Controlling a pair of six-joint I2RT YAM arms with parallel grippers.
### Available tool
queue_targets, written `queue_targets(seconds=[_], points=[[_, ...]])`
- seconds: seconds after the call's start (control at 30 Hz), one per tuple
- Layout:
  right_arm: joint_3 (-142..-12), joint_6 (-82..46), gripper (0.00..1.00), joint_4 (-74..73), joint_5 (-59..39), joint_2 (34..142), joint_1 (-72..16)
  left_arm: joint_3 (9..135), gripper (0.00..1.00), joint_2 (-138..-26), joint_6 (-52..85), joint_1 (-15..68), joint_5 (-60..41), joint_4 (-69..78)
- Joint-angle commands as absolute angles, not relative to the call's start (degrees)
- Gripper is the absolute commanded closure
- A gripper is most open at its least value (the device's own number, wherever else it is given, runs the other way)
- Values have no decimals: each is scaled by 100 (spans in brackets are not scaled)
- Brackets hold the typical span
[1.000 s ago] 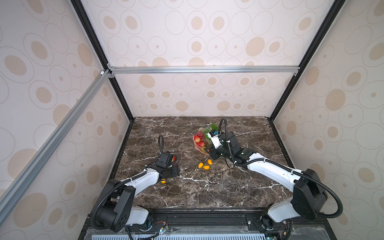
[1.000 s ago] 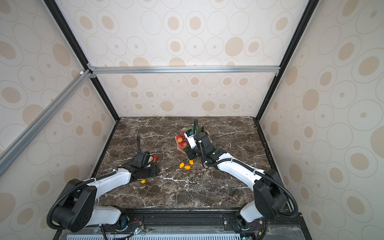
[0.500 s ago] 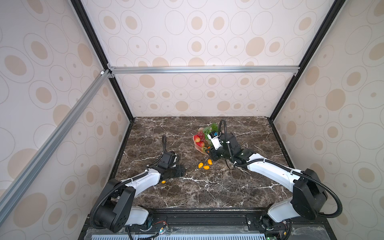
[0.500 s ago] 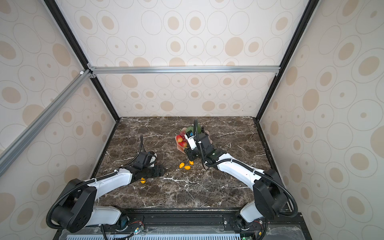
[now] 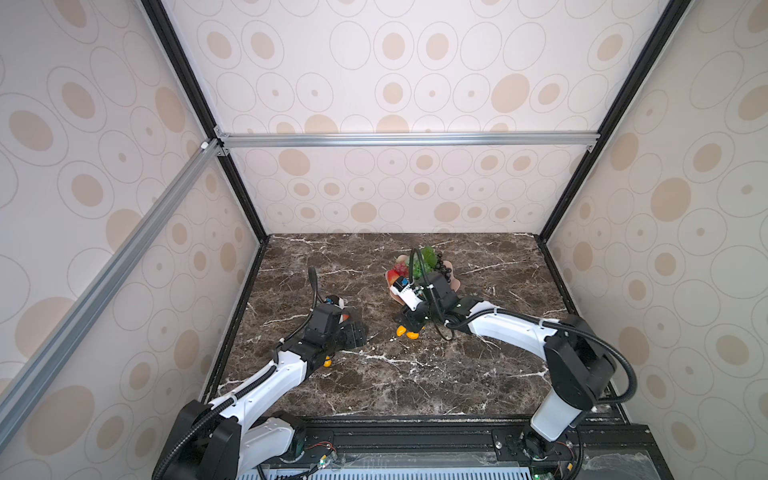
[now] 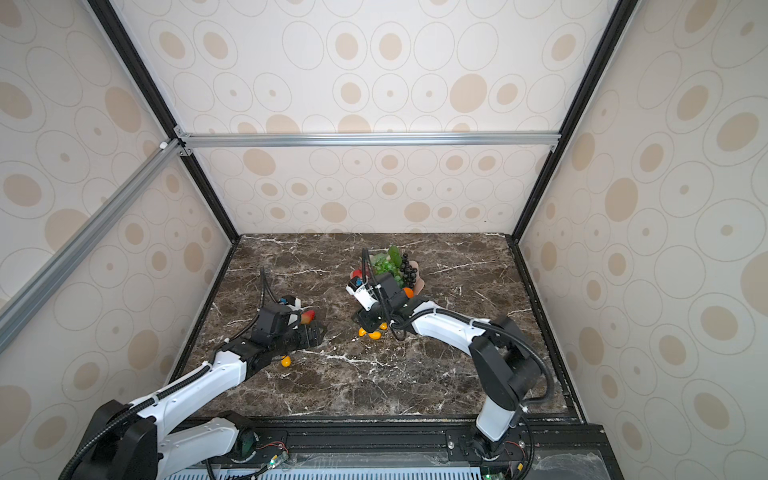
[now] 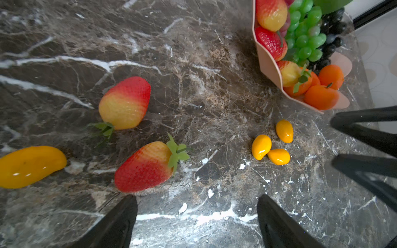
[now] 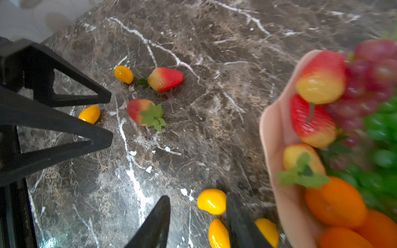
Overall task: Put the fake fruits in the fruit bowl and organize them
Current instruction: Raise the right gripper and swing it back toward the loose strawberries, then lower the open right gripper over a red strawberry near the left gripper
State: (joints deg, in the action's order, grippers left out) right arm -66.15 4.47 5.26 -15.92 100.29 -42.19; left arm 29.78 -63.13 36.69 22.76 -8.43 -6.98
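Strawberries (image 7: 124, 103) lie near left hand (image 7: 196, 201), well apart from fruit bowl (image 7: 268, 64) rim.

surface (image 7: 193, 64): polished dark brown marble look, white veins, slight sheen
fruit bowl (image 7: 268, 64): pale pink, smooth, matt plastic look
strawberries (image 7: 126, 103): red-to-yellow plastic, finely dimpled skin, satin; leaf caps matt green
yellow-orange ovals (image 7: 261, 147): hard plastic, high gloss, sharp highlights
tangerines (image 7: 321, 99): orange, dull matt skin
green grapes (image 7: 305, 40): translucent, glossy
black grapes (image 7: 333, 25): glossy
left end effector (image 7: 196, 197): matt black plastic
arm shells (image 5: 266, 382): smooth white plastic, glossy
frame rail (image 5: 407, 139): bare brushed aluminium
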Motion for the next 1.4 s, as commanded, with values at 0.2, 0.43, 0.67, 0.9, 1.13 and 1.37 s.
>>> queue_targets(seconds=[0.2, 0.43, 0.67, 0.9, 1.13, 1.37], points=[[-8149, 2402, 54, 1367, -2389, 11458, -4596, 2783, 12, -5523, 3790, 1391, -1070, -1072], [-9039, 3397, 54, 2073, -2658, 12149, -4664, 2655, 12, -5125, 3753, 504, -1624, -1148], [-9878, 3748, 55, 2610, -2585, 12760, -4718, 2619, 12, -5070, 3802, 124, -1841, -1108], [-10656, 3974, 56, 3253, -2575, 13296, -4764, 2585, 12, -4957, 3832, -136, -1919, -1116], [-11344, 4140, 59, 3802, -2576, 13748, -4816, 2593, 12, -5008, 3808, -200, -2000, -1094], [-11645, 4142, 69, 4025, -2673, 13965, -4849, 2584, 12, -5081, 3797, -228, -2039, -1046]])
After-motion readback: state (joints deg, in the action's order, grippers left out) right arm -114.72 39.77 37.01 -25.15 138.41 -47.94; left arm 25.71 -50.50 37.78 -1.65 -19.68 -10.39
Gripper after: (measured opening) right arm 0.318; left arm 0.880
